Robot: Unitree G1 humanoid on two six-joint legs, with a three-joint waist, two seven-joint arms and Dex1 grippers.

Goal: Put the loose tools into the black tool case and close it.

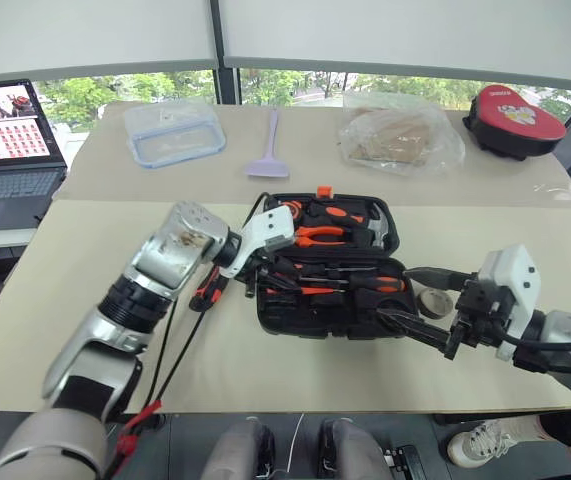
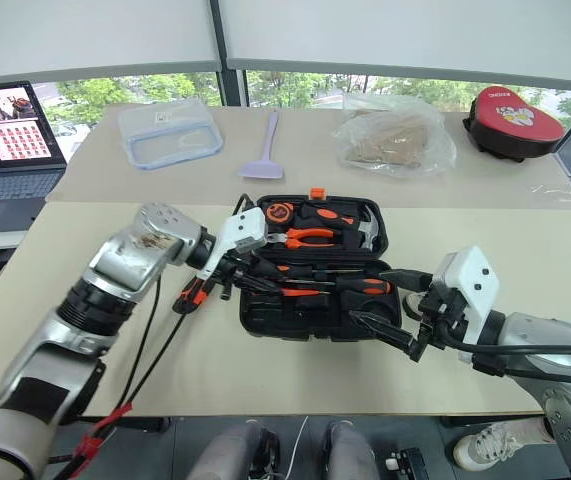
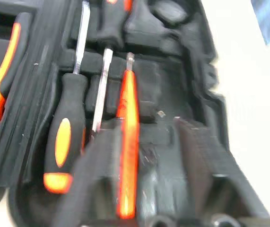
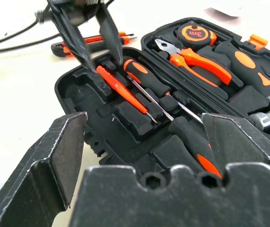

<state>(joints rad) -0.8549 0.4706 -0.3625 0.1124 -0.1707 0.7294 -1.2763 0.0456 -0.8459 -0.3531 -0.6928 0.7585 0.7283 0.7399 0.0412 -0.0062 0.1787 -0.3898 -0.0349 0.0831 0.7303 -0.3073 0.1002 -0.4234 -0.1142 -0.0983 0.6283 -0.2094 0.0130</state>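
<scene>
From the head camera I see the black tool case (image 1: 330,270) lying open at the middle of the near table, its orange latch (image 1: 324,191) on the far edge. My left gripper (image 1: 257,272) reaches into the case's left end. My right gripper (image 1: 420,305) hovers at the case's near right corner, fingers spread wide and empty. The utility knife (image 1: 208,288) lies on the table just left of the case, and the small tape roll (image 1: 434,303) just right of it.

From the left wrist, the small orange tester screwdriver (image 3: 127,142) runs between my fingers, which are narrowed around it, beside two long screwdrivers (image 3: 71,123) seated in their slots.

From the right wrist, my left gripper's fingers (image 4: 75,40) are closing around the tester's handle end over the case.
</scene>
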